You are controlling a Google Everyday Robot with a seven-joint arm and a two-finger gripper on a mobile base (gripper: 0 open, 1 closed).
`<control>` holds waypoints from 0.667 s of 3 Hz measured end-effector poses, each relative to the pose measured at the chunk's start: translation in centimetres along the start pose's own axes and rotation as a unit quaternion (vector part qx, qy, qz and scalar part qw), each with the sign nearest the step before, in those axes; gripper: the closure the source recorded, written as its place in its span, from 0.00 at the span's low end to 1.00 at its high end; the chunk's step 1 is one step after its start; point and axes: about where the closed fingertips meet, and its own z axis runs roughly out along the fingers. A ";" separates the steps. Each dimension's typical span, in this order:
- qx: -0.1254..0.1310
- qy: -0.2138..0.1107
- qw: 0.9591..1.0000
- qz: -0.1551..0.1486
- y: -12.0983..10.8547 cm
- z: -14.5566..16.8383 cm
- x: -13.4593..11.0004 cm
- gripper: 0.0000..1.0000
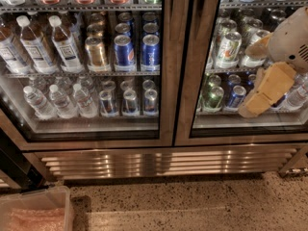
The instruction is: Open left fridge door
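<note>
The left fridge door (168,105) is a glass pane in a brushed-steel frame and stands shut. Behind it are shelves of bottles and cans. Its twin, the right door (198,105), is also shut, and the two frames meet at the centre. My gripper (263,94), with pale yellow fingers on a white wrist, hangs at the far right in front of the right door's glass. It is well to the right of the left door and does not touch it.
A ribbed steel grille panel (163,160) runs below both doors. A clear plastic bin (33,211) sits on the speckled floor (192,201) at the bottom left. A dark upright edge (14,162) stands at the far left.
</note>
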 end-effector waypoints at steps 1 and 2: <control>-0.018 -0.079 0.996 0.019 1.4 0.8 -2.1 0.00; -0.024 -0.091 0.995 0.020 1.8 0.7 -2.9 0.00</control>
